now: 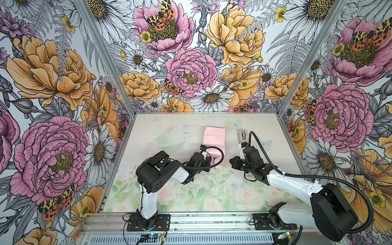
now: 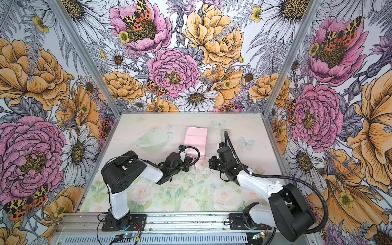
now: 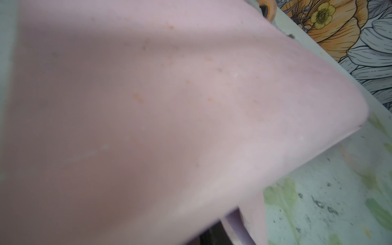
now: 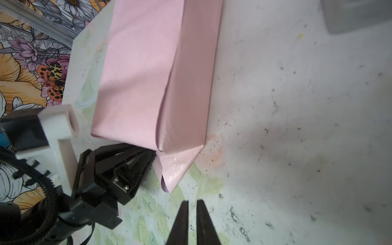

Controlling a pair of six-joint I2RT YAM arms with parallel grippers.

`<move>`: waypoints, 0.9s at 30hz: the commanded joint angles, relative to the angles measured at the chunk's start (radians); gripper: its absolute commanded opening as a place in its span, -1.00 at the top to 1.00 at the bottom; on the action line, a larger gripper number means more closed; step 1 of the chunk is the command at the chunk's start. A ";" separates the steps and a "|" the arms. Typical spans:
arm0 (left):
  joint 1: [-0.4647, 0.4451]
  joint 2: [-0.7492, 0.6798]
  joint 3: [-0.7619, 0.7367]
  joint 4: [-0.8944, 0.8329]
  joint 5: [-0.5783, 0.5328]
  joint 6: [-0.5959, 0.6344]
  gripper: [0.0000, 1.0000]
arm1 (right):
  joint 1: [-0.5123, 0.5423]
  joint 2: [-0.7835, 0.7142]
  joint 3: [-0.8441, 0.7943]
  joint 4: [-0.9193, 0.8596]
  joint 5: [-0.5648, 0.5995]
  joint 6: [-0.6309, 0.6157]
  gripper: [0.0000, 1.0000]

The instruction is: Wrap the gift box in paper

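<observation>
Now the paper (image 1: pixel 213 137) lies on the table (image 1: pixel 169 191) as a long pink bundle, folded over, a bit past the middle toward the far side. Its far end stops short of the table's far edge. Its long right edge lies flat on the table. Its near end comes to a pointed flap (image 4: pixel 177 169) with a little lilac at the tip. The gift box cannot be seen, because the paper hides whatever is under it. The small grey tape dispenser (image 1: pixel 242 135) stands to the right of the paper, apart from it. The left part of the table and the whole near part are bare, so there is lots of room there. Flowery walls close in the left, far and right sides.

The left claw (image 4: pixel 146 153) is at the near left corner of the bundle, right against the fold. Its tips are hidden, so I cannot tell if it pinches the paper. The right claw (image 4: pixel 192 212) is off to the right of the pointed flap, above the table, not touching it. Its two fingers are almost together and hold nothing.
</observation>
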 commanded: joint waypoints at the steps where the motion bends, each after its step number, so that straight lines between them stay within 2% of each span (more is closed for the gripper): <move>1: -0.006 0.008 0.010 0.010 0.007 0.016 0.66 | 0.035 0.088 -0.019 0.285 -0.006 0.101 0.89; 5: -0.006 0.003 0.004 0.011 0.008 0.017 0.66 | 0.064 0.213 -0.017 0.418 0.006 0.138 0.92; 10: -0.003 -0.007 -0.005 0.014 0.007 0.020 0.66 | 0.085 0.314 0.016 0.479 0.019 0.150 0.93; 27: 0.002 -0.004 -0.002 0.014 0.018 0.026 0.66 | 0.110 0.442 0.069 0.551 0.066 0.159 0.94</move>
